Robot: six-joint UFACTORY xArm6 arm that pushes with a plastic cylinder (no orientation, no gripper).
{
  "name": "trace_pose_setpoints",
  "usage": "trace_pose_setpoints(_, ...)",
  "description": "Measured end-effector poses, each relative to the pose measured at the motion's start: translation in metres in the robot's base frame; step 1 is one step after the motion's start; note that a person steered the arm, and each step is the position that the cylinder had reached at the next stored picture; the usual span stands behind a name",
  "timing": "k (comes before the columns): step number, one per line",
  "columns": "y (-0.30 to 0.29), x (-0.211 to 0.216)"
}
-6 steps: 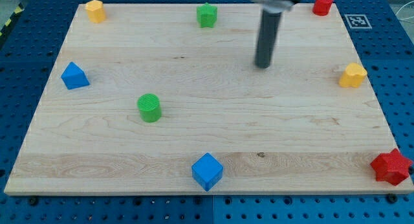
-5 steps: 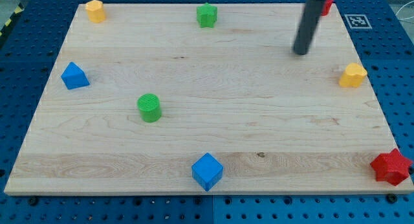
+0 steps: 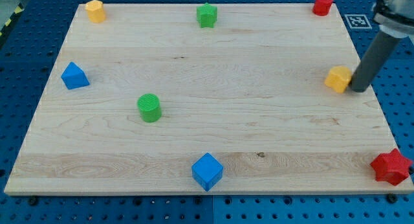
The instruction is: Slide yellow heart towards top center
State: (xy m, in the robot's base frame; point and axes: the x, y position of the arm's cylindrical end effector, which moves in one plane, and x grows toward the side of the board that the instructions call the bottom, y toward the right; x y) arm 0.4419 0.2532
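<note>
Your arm carries no hand to open or close, only my tip (image 3: 356, 90), pressed against the 3 o'clock side of the yellow heart (image 3: 337, 78) near the bench's (image 3: 194, 127) right edge, so an off-centre shove could spin it away.

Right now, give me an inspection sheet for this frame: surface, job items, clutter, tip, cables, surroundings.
Surface: wooden board, flat, on a blue pegboard.
Job items: yellow heart near the view's right edge.
Clutter: yellow block, green star, red block, blue triangle, green cylinder, blue cube, red star.
Tip: my tip sits against the heart's right side.
Cables: nothing seen.
Surroundings: printed marker tag at the view's top right.
</note>
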Motion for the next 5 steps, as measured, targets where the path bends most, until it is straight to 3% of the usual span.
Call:
trace_pose_setpoints(3,-0.075,-0.062)
trace_pose_setpoints(5,-0.141,-0.082)
